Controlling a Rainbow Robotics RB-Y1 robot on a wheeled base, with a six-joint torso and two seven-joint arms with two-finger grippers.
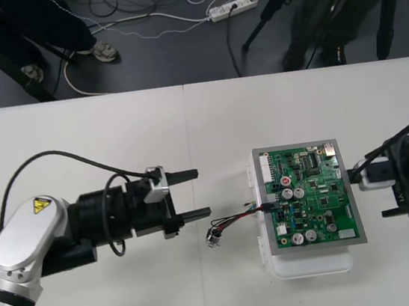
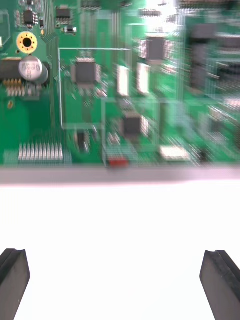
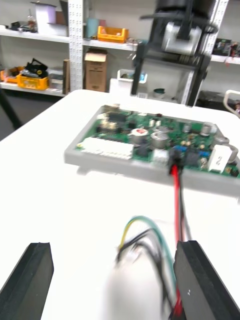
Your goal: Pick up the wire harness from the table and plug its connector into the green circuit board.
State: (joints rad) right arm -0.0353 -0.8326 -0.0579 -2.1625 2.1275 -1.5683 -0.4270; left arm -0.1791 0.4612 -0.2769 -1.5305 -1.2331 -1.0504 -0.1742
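Over on the left, the left hand (image 1: 198, 194) hangs low over the counter (image 1: 98, 144), pointing across toward the board. Its two black fingers (image 1: 183, 176) are spread wide and hold nothing. From its wrist camera the same hand (image 3: 112, 287) shows both pads far apart, with the harness wires running away from them toward the board.

Just past those fingertips lies the wire harness (image 1: 232, 219). Its round metal socket (image 1: 215, 237) rests on the counter near the lower finger, and the thin red, black and green wires trail to the right. The small black plug (image 1: 270, 207) sits at the left edge of the green circuit board (image 1: 312, 195), and in the left wrist view the plug (image 3: 175, 159) looks seated in the board (image 3: 145, 135) with its red and black wires leading out.

The board rests on its white base (image 1: 309, 263). Just beside the board's right edge is the right hand (image 1: 368, 193), and its wrist view shows its fingers (image 2: 222, 282) wide apart and empty above bare counter.
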